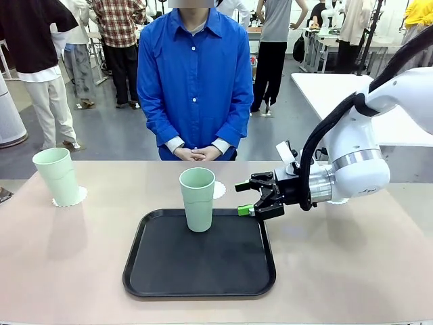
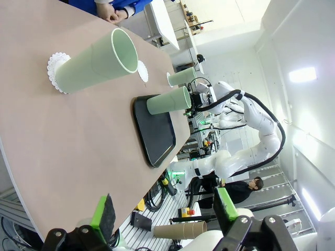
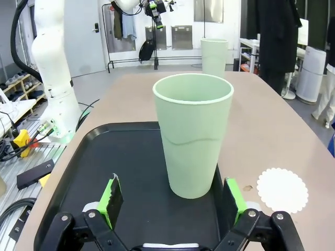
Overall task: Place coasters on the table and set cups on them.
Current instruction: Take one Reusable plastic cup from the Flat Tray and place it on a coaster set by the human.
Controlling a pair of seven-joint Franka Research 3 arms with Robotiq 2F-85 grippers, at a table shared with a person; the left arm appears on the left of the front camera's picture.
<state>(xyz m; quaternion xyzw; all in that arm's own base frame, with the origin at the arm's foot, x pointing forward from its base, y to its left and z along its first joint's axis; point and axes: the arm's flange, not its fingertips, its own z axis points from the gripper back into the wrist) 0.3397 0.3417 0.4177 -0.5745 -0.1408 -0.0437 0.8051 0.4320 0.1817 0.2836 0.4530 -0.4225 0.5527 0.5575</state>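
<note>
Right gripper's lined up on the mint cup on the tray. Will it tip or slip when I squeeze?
The tall, tapered mint-green plastic cup looks empty and light, so a nudge could tip it. Its smooth walls may slide upward between the open right gripper's pads; grip low.

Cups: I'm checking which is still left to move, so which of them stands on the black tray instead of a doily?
The cup in front of the open right gripper. It stands on the tray; the far-left cup sits on a doily.
</note>
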